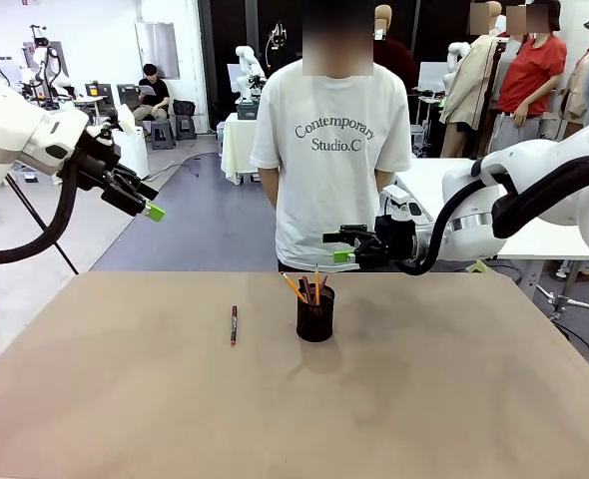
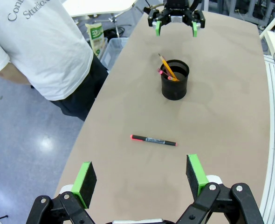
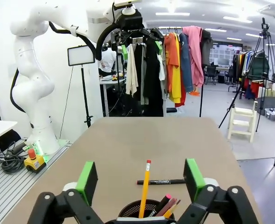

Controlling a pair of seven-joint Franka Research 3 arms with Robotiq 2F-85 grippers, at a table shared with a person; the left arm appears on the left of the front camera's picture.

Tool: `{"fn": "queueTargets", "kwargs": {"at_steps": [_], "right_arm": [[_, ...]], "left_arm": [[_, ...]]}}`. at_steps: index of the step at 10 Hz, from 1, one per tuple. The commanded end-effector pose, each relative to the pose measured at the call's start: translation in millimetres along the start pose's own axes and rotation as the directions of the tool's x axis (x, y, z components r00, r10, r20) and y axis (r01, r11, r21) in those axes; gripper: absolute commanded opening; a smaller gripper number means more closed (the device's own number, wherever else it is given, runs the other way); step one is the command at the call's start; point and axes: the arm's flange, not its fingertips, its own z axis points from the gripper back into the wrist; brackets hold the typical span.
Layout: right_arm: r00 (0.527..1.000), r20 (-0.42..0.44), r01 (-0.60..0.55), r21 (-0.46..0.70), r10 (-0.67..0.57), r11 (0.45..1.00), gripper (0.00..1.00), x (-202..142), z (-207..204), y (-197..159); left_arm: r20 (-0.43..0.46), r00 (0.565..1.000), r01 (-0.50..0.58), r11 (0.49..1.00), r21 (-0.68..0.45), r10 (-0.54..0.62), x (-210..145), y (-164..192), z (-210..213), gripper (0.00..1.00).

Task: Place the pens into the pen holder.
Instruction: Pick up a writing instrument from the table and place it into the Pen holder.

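Last pen outstanding: dark red-and-black pen lying flat on table, left of pen holder, apart. Pencil already stood inside. Left gripper released, raised; right gripper released, near holder. Descent and grasp across barrel judged required.

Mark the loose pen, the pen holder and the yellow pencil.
loose pen [image 2: 153, 140], left wrist view, mid-barrel.
pen holder [image 1: 315, 321], front view, front wall.
yellow pencil [image 3: 145, 189], right wrist view, mid-shaft.

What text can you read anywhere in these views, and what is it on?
"Contemporary Studio.C": on the person's white T-shirt.
Print on the barrel of the loose pen: too small to read.
Label on the green-and-white bag: too blurred to read.
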Motion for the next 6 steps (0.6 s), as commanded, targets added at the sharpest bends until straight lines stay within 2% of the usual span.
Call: {"fn": "queueTargets", "kwargs": {"at_steps": [1, 6], "right_arm": [[1.0, -0.007, -0.028, 0.007, 0.028, 1.0, 1.0, 4.4, 2.6, -1.1], [1.0, -0.001, -0.001, -0.003, 0.001, 1.0, 1.0, 0.5, 2.6, 0.0]], "left_arm": [[-0.008, 1.0, -0.001, 1.0, 0.005, 0.001, 1.1, -0.1, 2.1, 1.0], [-0.008, 1.0, -0.001, 1.0, 0.005, 0.001, 1.1, -0.1, 2.1, 1.0]]}}
